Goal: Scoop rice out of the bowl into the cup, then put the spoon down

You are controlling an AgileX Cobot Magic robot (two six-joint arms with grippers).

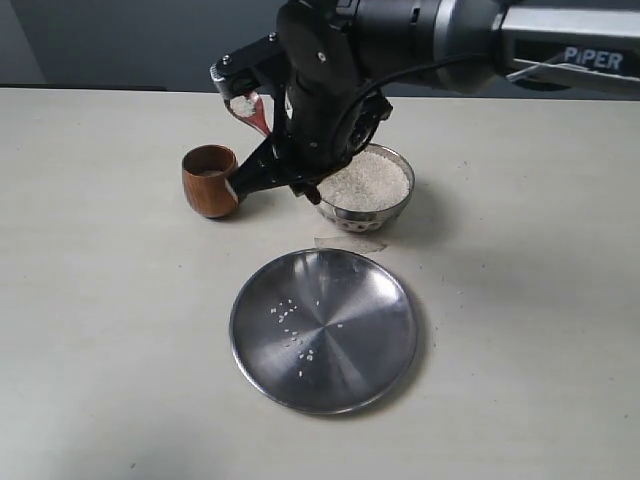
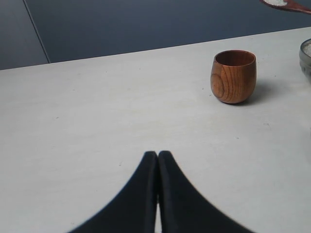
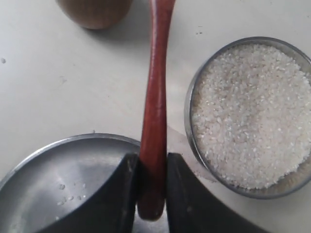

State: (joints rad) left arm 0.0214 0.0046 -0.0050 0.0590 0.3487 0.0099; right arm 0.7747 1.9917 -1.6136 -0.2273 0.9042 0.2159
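- On the left side of the scene, showing only in its own wrist view, the left gripper (image 2: 158,162) is hanging over the pale table (image 1: 100,300). Its two dark fingers are pressing together and holding nothing.
- Right of it, the cup (image 1: 208,180) is standing upright on the table, well apart from the left gripper and near the bowl. What it contains cannot be made out.
- Just right of the cup and raised off the table, the spoon (image 1: 250,112) is tilting with its oval end uppermost. That end is carrying a small heap of the rice (image 1: 241,103). In the right wrist view its handle is running past the cup's side, so whether the loaded end is sitting over the cup's mouth cannot be told.
- The right gripper (image 3: 153,167) is clamping the lower end of the spoon's handle between its two dark fingers, with the jaws standing narrow on the slim wood.
- Nearer the camera, a wide flat steel plate (image 1: 370,350) is lying on the table, carrying a few loose grains (image 1: 290,315).
- Farthest right, the bowl (image 1: 350,218) is sitting just beyond the plate, and a heaped white mass of rice is filling it almost to the rim.
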